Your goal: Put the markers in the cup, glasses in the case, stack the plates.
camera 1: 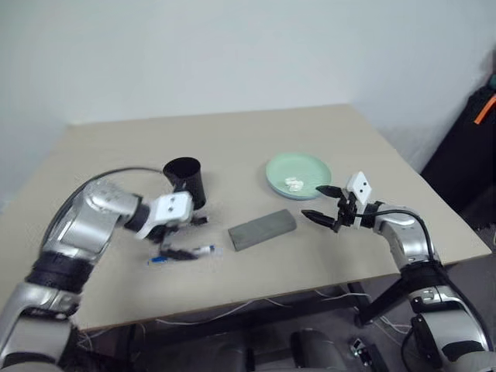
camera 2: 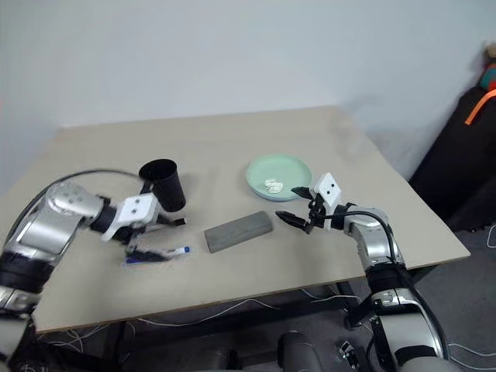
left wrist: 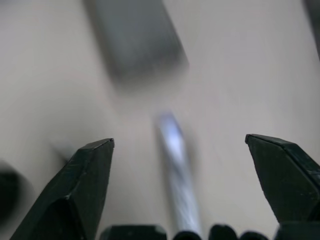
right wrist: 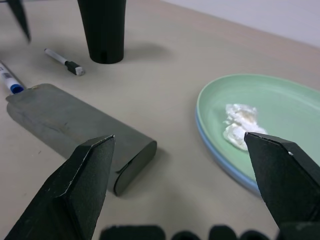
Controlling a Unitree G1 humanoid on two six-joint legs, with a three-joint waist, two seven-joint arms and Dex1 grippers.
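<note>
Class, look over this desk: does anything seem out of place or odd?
Yes. Two markers, one by the black cup and one nearer the front edge, lie loose on the table rather than in the cup. A crumpled white scrap sits on the green plate, which rests on a blue plate.

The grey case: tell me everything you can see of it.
The grey case is a flat, felt-like rectangular box with rounded ends and a seam along its end, shut. It lies flat and slantwise on the table, between the black cup and the green plate, touching neither. Nothing rests on it.
</note>
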